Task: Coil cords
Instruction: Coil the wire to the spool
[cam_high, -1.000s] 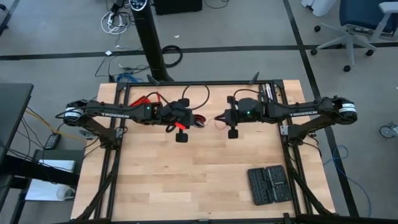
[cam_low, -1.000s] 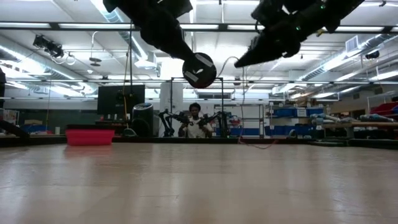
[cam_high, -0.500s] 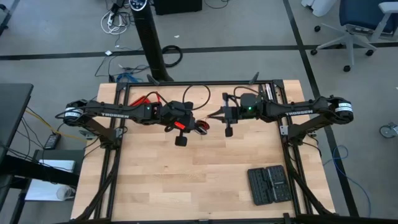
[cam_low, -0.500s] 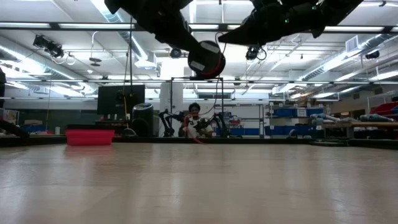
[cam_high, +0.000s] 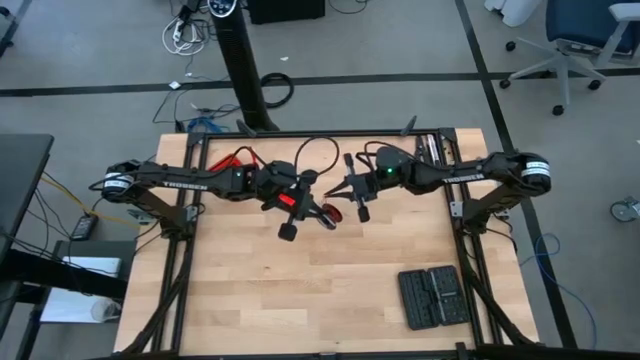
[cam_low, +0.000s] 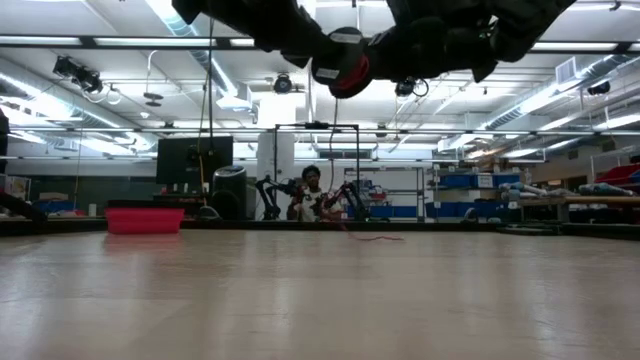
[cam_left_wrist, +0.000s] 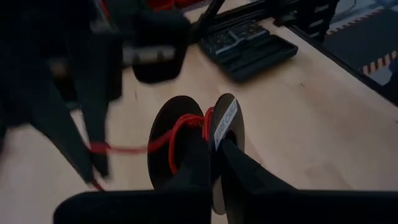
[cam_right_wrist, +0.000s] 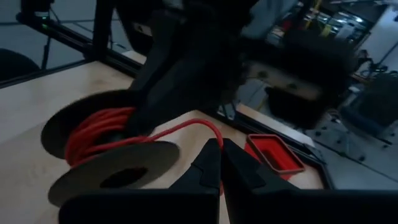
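Note:
A black spool (cam_left_wrist: 196, 146) wound with thin red wire (cam_right_wrist: 93, 140) hangs high above the table between both grippers; it also shows in the high view (cam_high: 329, 213) and the low view (cam_low: 346, 70). My left gripper (cam_left_wrist: 214, 174) is shut on the spool. My right gripper (cam_right_wrist: 221, 163) is shut on the red wire close beside the spool; it shows in the high view (cam_high: 346, 190) too. A loose stretch of the wire (cam_low: 372, 238) lies on the far part of the table. My left gripper pinches the spool's labelled flange (cam_left_wrist: 225, 124) between its two fingers, one finger in the channel between the flanges and one outside. The spool is lifted clear of the table, its flanges on edge. My right gripper pinches the red wire (cam_right_wrist: 211, 132) between its two fingertips, a short way from the spool. The wire runs in a slack curve from the winding to the fingers, clear of the table. A long end (cam_left_wrist: 96, 182) hangs down past the fingers to the table.
A black tool case (cam_high: 431, 296) lies at the table's near right. Black and red cables (cam_high: 235, 158) lie along the far edge by the frame. A red bin (cam_low: 145, 219) stands at the far left. A person (cam_low: 313, 195) sits beyond the table.
My right gripper has gone toward the table's left, up to the spool, still shut on the wire. My left gripper has carried the spool a little right and upward and turned it. The loose wire on the table has slid left.

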